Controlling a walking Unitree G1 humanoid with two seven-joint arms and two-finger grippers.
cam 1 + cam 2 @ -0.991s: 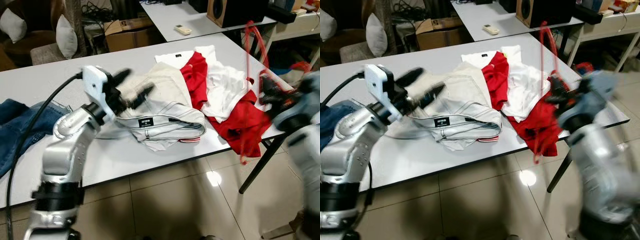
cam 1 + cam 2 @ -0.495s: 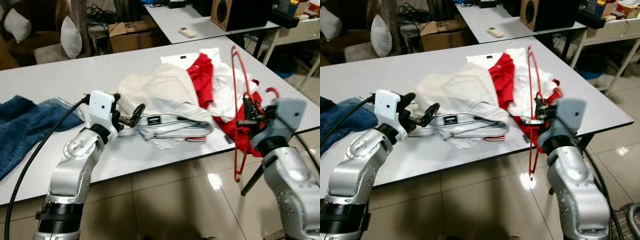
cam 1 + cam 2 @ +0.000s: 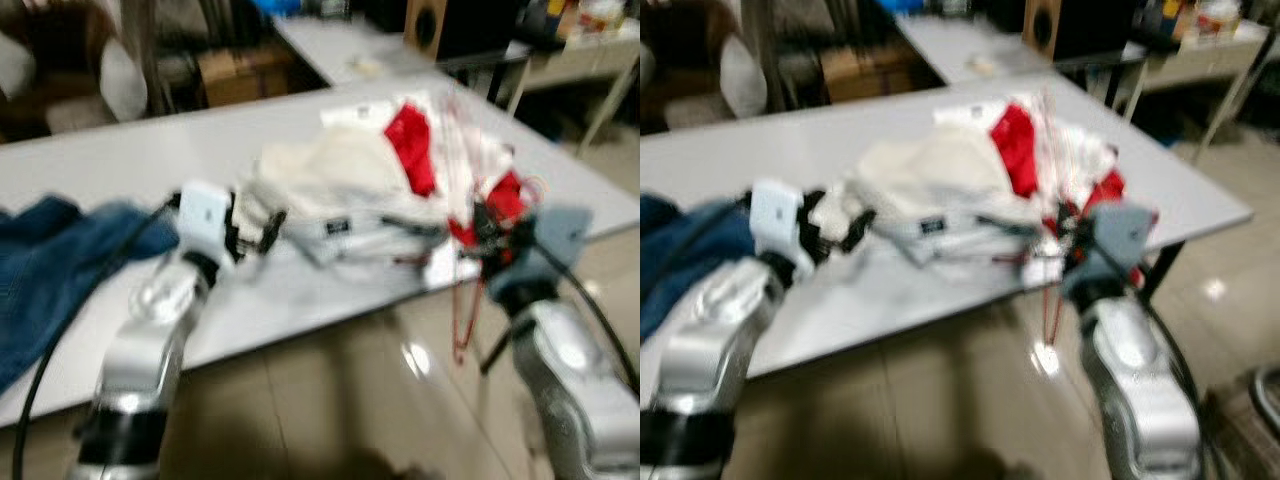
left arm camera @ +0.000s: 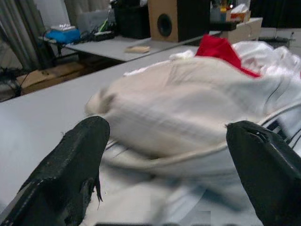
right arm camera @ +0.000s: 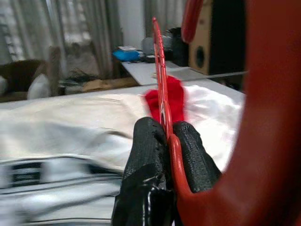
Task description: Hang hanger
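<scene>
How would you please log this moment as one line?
right end effector: shut on red hanger | left end effector: open, facing cream garment | table

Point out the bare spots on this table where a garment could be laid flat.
One free patch of the white table lies behind the blue jeans and left of the cream garment. Another runs along the near edge, under the left gripper. The right half is crowded with red and white clothes.

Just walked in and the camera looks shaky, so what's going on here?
The robot stands at a white table strewn with clothes. Its right gripper is shut on a red hanger, held upright at the table's edge. Its left gripper is open, hovering before a cream garment. Blue jeans lie at the left.
</scene>
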